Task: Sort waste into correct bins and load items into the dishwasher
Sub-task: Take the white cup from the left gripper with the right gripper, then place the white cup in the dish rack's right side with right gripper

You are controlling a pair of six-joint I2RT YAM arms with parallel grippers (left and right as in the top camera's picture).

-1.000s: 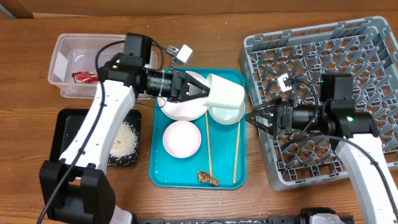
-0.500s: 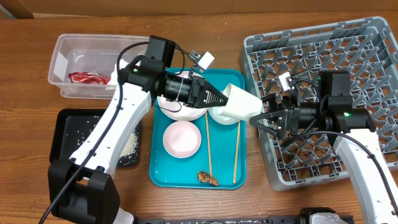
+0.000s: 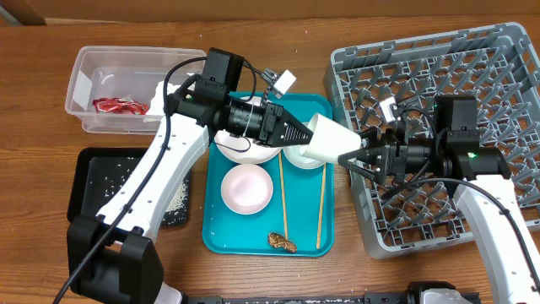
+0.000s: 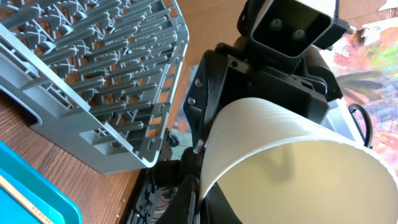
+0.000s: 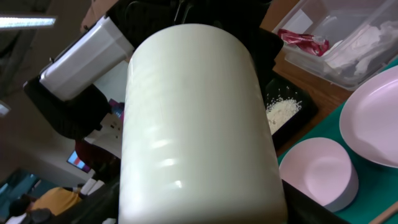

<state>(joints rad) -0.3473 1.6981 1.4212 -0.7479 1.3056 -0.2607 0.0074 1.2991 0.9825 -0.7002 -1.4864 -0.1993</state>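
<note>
My left gripper (image 3: 297,135) is shut on the rim of the white cup (image 3: 325,141) and holds it on its side above the teal tray's right edge, base pointing right. In the left wrist view (image 4: 193,193) one finger is inside the cup (image 4: 292,168) and one is outside. My right gripper (image 3: 358,154) is open, with a finger on either side of the cup's base (image 5: 199,124). The grey dish rack (image 3: 472,59) lies under the right arm. The plate (image 3: 245,148), pink bowl (image 3: 247,187), grey-white bowl (image 3: 304,160), two chopsticks (image 3: 282,198) and brown lump (image 3: 282,242) lie on the teal tray (image 3: 219,236).
The clear tub (image 3: 84,76) at the back left holds the red-and-white wrapper (image 3: 114,105) and the white napkin (image 5: 367,46). The black tray (image 3: 89,169) in front of it holds rice grains (image 3: 173,201). Both arms meet between the teal tray and the rack.
My left arm has carried the cup to the right, from over the tray toward the rack. My right gripper has partly closed and come round the cup's base.
</note>
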